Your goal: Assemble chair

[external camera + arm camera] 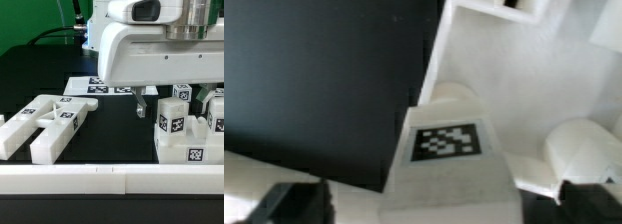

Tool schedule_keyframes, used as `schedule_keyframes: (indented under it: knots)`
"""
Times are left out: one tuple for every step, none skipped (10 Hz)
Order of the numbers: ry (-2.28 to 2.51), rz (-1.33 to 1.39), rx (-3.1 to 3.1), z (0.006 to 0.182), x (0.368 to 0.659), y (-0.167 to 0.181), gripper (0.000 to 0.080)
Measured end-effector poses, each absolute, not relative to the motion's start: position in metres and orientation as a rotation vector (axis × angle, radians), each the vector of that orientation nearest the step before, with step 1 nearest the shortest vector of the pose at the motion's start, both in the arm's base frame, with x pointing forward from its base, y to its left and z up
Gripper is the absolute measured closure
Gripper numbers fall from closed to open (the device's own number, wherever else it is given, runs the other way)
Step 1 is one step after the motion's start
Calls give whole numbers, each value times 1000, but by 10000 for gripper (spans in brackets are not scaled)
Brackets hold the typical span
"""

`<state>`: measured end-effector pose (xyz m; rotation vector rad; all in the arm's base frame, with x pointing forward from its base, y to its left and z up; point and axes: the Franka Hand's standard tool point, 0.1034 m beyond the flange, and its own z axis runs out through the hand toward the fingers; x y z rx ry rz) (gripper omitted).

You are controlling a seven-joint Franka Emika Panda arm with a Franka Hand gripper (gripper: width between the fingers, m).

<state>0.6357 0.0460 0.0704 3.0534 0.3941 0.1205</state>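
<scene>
A white chair piece (446,110) with a square tag lies between my fingers in the wrist view. It lies below the open gripper (438,205), and both dark fingertips (292,205) are clear of its sides. A rounded white part (580,150) sits close beside it. In the exterior view the gripper (145,104) hangs over a cluster of tagged white chair blocks (180,128). A slotted white chair piece (50,122) lies flat toward the exterior view's left.
The marker board (95,86) lies at the back of the black table. A long white rail (110,182) runs along the front edge. Green backdrop and cables stand behind the arm.
</scene>
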Motion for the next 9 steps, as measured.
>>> schedule_keyframes:
  knots:
    - [382, 121, 3055, 70, 636, 46, 283]
    - [368, 121, 3057, 70, 636, 46, 423]
    - [337, 126, 3062, 72, 636, 46, 508]
    - [338, 126, 3062, 72, 637, 46, 508]
    - [255, 129, 3075, 72, 637, 46, 508]
    - [117, 133, 3087, 72, 637, 46, 508]
    - [-31, 137, 3101, 72, 637, 44, 508]
    - [-202, 140, 3105, 72, 637, 43, 508]
    - [-332, 142, 3099, 72, 637, 43, 508]
